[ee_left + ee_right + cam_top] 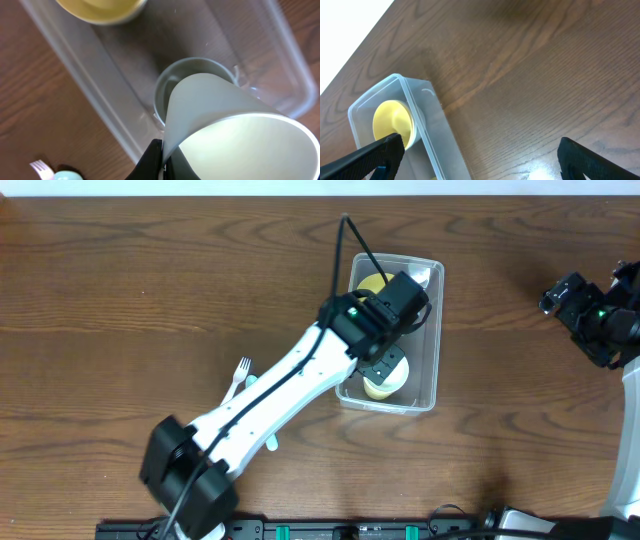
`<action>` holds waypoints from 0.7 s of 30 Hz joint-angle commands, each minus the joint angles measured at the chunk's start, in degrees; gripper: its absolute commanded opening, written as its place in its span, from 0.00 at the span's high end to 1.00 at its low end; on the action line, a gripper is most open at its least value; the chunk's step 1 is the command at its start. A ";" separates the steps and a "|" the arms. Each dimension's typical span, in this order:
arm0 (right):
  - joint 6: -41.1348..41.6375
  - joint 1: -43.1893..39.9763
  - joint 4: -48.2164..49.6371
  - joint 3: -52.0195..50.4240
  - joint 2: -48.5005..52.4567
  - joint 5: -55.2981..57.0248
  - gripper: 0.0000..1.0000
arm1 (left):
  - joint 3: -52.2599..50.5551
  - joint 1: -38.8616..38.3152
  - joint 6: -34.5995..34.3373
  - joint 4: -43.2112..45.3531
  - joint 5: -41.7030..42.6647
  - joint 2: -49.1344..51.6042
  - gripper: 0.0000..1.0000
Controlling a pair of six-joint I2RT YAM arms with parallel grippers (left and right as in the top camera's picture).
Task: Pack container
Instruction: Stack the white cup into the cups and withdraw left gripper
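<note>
1. Wooden surface [120, 300] is carrying the container [432, 330] right of centre, and we are working over it.
2. Our left claw [378, 365] is pinching a pale cup [225, 125] by its wall, hanging over a grey bowl [175, 90] inside.
3. A yellow bowl [100, 10] is already sitting in the container, so we are judging the packing partly done.
4. A fork [240, 372] is lying outside, probably awaiting its turn.
5. Our right claw [480, 157] is idling with fingers spread, well apart.

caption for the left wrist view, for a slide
Left tool holds a pale grey plastic cup above a grey bowl in the clear rectangular plastic container, near a round yellow bowl.
</note>
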 commanded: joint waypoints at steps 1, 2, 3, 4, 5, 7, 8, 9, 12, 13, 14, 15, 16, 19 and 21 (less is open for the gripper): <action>0.35 -0.42 -0.07 0.04 0.07 -0.04 0.01 | -0.22 -0.02 -0.37 -0.31 -0.87 -1.20 0.94; 0.35 -0.42 -0.07 0.04 0.07 -0.04 0.01 | -0.44 -0.02 -0.39 -0.28 -0.87 -0.61 0.94; 0.35 -0.42 -0.09 0.04 0.07 -0.04 0.01 | -0.61 -0.02 -0.39 -0.28 -0.87 -0.07 0.94; 0.35 -0.42 -0.07 0.04 0.07 -0.04 0.01 | -0.83 -0.02 -0.39 -0.28 -0.87 0.61 0.94; 0.35 -0.42 -0.07 0.04 0.07 -0.04 0.01 | -1.07 -0.02 -0.39 -0.26 -0.85 1.44 0.94; 0.35 -0.42 -0.07 0.07 0.07 -0.04 0.01 | -1.27 -0.02 -0.42 -0.28 -0.87 2.99 0.94; 0.35 -0.42 -0.07 0.04 0.07 -0.04 0.01 | -1.31 -0.02 -0.42 -0.26 -0.85 3.82 0.94; 0.35 -0.42 -0.07 0.04 0.07 -0.04 0.01 | -1.31 -0.02 -0.42 -0.26 -0.87 4.83 0.94; 0.35 -0.42 -0.07 0.04 0.07 -0.04 0.01 | -1.31 -0.02 -0.42 -0.11 -0.87 7.69 0.94; 0.35 -0.42 -0.07 0.07 0.07 -0.04 0.01 | -1.31 -0.02 -0.42 0.04 -0.85 8.72 0.94; 0.35 -0.42 -0.07 0.04 0.07 -0.04 0.01 | -1.31 -0.02 -0.44 0.15 -0.85 9.66 0.92; 0.35 -0.42 -0.07 0.04 0.07 -0.04 0.01 | -1.31 -0.02 -0.44 0.28 -0.85 10.49 0.83; 0.35 -0.42 -0.07 0.04 0.07 -0.04 0.01 | -1.31 -0.02 -0.44 0.35 -0.85 11.26 0.64; 0.35 -0.42 -0.07 0.04 0.07 -0.04 0.01 | -1.31 0.11 -0.39 1.36 -0.90 12.28 0.23; 0.35 -0.42 -0.07 0.04 0.07 -0.04 0.01 | -1.29 0.33 -0.35 2.93 -1.11 12.24 0.19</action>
